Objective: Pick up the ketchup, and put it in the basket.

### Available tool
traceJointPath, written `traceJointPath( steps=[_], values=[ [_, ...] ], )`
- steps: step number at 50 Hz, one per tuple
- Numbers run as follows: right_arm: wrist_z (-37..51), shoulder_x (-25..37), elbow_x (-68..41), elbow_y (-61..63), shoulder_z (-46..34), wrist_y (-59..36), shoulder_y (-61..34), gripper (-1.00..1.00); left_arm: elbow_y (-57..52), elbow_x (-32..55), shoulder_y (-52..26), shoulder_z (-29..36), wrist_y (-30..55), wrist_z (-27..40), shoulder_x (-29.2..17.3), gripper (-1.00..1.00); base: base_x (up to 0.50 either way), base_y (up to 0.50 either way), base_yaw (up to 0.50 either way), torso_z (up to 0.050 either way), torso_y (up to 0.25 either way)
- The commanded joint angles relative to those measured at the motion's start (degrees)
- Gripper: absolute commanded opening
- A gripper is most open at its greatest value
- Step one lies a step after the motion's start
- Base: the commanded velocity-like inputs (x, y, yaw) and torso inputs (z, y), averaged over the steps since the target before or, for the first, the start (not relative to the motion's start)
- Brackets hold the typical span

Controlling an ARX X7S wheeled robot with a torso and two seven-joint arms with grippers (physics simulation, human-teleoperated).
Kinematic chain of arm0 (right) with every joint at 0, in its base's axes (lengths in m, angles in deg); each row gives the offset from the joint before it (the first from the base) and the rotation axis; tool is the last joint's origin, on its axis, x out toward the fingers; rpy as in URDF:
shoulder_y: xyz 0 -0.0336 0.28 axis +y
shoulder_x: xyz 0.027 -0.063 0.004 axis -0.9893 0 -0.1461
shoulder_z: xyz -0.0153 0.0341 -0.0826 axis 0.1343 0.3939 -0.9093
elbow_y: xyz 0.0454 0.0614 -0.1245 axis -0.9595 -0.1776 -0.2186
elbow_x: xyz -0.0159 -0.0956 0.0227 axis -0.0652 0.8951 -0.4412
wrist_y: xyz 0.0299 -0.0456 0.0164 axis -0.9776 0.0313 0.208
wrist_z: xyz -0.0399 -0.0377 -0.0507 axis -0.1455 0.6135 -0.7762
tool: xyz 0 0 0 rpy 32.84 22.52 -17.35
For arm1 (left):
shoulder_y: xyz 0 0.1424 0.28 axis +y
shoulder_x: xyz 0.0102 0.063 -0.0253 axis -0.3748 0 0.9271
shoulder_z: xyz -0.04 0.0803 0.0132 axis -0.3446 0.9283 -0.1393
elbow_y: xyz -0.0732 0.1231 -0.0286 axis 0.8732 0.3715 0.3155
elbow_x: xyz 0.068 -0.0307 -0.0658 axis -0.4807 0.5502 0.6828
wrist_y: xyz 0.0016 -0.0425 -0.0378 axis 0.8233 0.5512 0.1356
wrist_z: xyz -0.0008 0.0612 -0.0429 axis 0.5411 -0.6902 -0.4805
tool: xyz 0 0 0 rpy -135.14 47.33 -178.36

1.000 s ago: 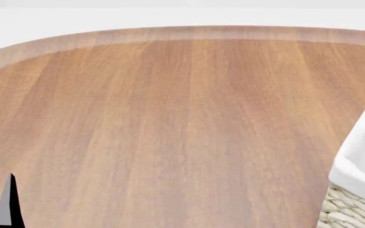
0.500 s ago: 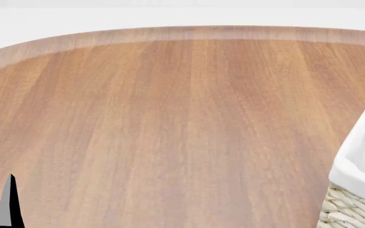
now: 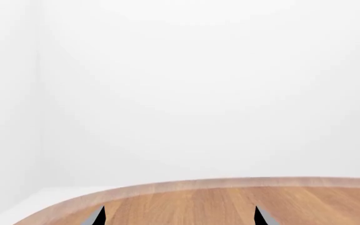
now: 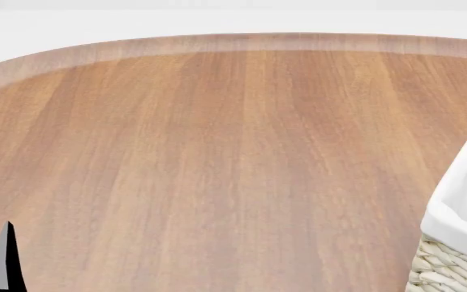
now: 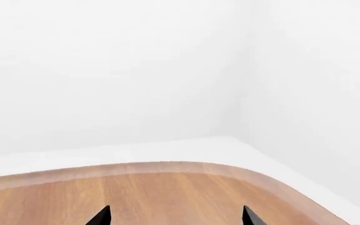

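The ketchup is out of view in every frame. The basket (image 4: 459, 207), cream wicker with a white cloth liner over its rim, pokes in at the right edge of the head view; only its near-left corner shows. My left gripper (image 3: 178, 218) is open, its two dark tips wide apart over bare wood with nothing between them. One of its fingertips (image 4: 6, 261) shows at the lower left of the head view, far from the basket. My right gripper (image 5: 175, 218) is open too, empty, and does not appear in the head view.
A round wooden table (image 4: 217, 152) fills the head view, its curved far edge (image 4: 233, 41) against a white floor and walls. Both wrist views look across the wood to that edge (image 3: 230, 183) (image 5: 167, 168) and a white wall.
The left fingertip in the head view has slid slightly left. The basket and table have not moved.
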Motion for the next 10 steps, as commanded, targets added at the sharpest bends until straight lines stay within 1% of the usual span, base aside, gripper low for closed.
traceJointPath(
  steps=[1,7,10],
  values=[
    [-0.71,-1.28,5.57,6.29,4.98,11.14,0.09,1.0,-1.7,0.25,0.3,-2.59,1.2,0.3,0.92,1.0,0.0,0.0,0.0,0.0,0.0],
    [-1.36,-2.01,6.7,8.74,7.24,17.15,-0.01,1.0,-2.61,0.69,0.23,-3.0,1.26,0.75,0.61,1.0,0.0,0.0,0.0,0.0,0.0],
    [-1.32,-1.91,10.81,11.45,7.09,22.38,1.57,1.0,-3.41,1.07,0.28,-3.41,1.35,1.04,0.35,1.0,0.0,0.0,0.0,0.0,0.0]
  ],
)
